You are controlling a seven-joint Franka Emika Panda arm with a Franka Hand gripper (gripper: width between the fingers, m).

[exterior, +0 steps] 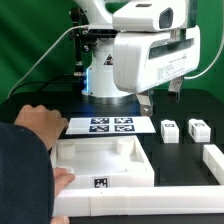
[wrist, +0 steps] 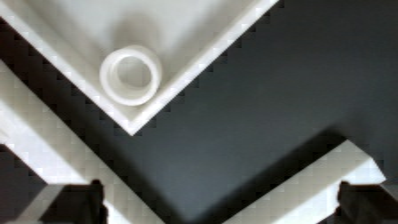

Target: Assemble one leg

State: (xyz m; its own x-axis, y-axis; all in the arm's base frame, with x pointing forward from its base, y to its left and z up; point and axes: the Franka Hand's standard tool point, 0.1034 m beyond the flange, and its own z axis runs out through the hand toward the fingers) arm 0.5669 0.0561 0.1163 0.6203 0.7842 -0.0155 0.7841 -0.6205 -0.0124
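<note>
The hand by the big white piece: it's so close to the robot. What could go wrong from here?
1. The person's hand reaches over the tabletop near the arm; a swing could hit it.
2. The hand might nudge the tabletop, shifting the corner socket.
3. The open gripper holds nothing. The leg stands close to a second leg, so grabbing one may topple the other.

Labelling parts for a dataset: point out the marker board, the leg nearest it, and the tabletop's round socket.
marker board [exterior: 110, 125]: exterior view, middle of tagged face.
leg [exterior: 170, 129]: exterior view, top face.
round socket [wrist: 130, 74]: wrist view, ring's centre.
</note>
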